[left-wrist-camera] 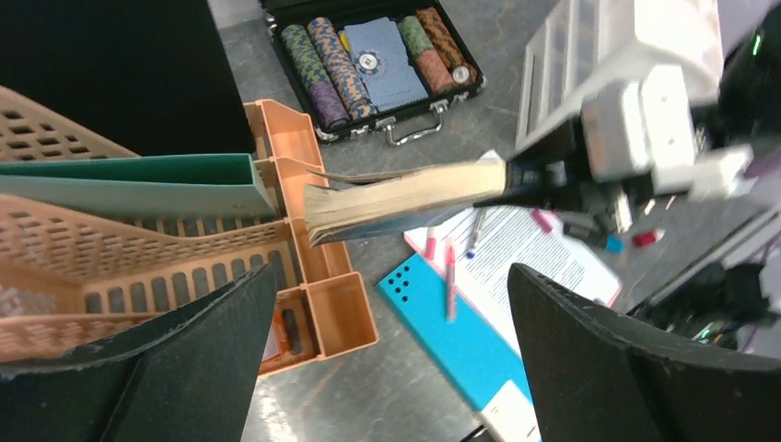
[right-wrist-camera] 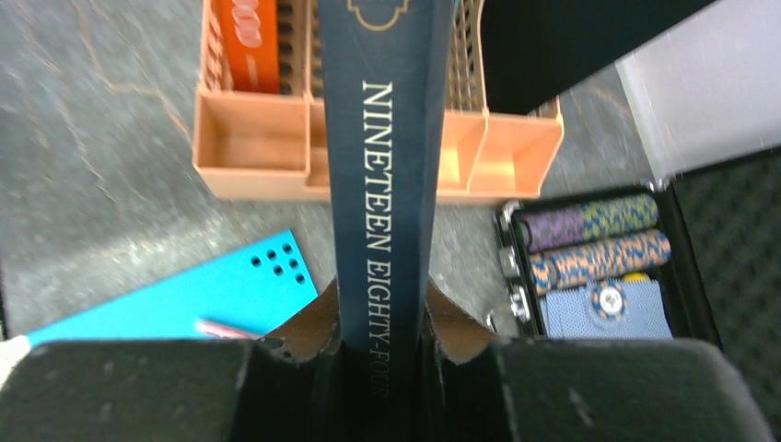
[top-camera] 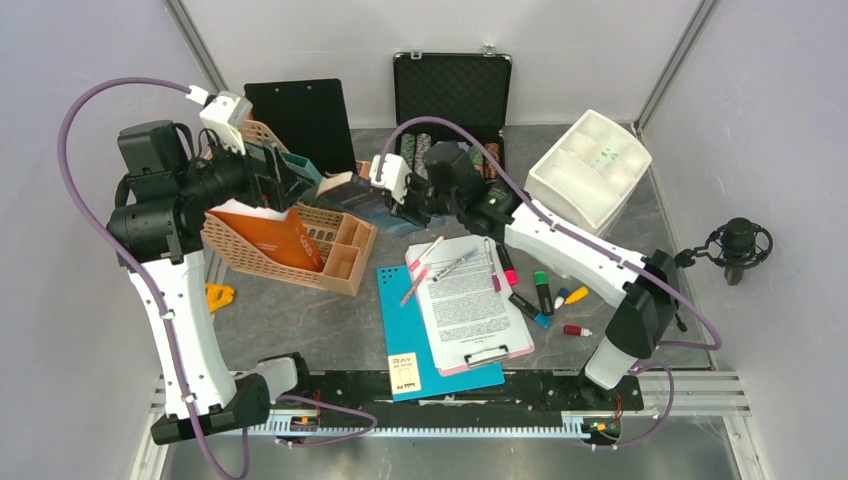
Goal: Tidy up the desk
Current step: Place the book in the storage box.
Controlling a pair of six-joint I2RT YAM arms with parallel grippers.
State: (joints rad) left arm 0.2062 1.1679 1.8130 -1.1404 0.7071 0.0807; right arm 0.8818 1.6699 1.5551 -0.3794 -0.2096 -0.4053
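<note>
Two arms met over the back half of the desk (top-camera: pixel 300 325), the mottled grey top filling the space between the pale walls, with the rail along its near edge. Our right gripper (right-wrist-camera: pixel 382 345) had its jaws pinched tight on one end of a dark blue book (right-wrist-camera: pixel 382 184), spine facing that wrist camera. Only that view let us read the title, Nineteen Eighty-Four; from the top camera it was just a dark slab.

Our left gripper (left-wrist-camera: pixel 391 368) had its jaws spread wide, with nothing between them. Its own camera showed the book's page edge hanging out in front, over the small end compartments of the peach organiser (left-wrist-camera: pixel 355 318), with a green folder (left-wrist-camera: pixel 138 184) standing in a slot. We couldn't tell whether the book touched the organiser.

The open poker chip case (left-wrist-camera: pixel 368 64) at the back edge showed its chip rolls clearly in both wrist views, but barely from above. The top camera also gave us the white tray (top-camera: pixel 570 200) at the back-right corner, plus the clipboard (top-camera: pixel 487 353) and markers (top-camera: pixel 541 290) nearer the front edge.
</note>
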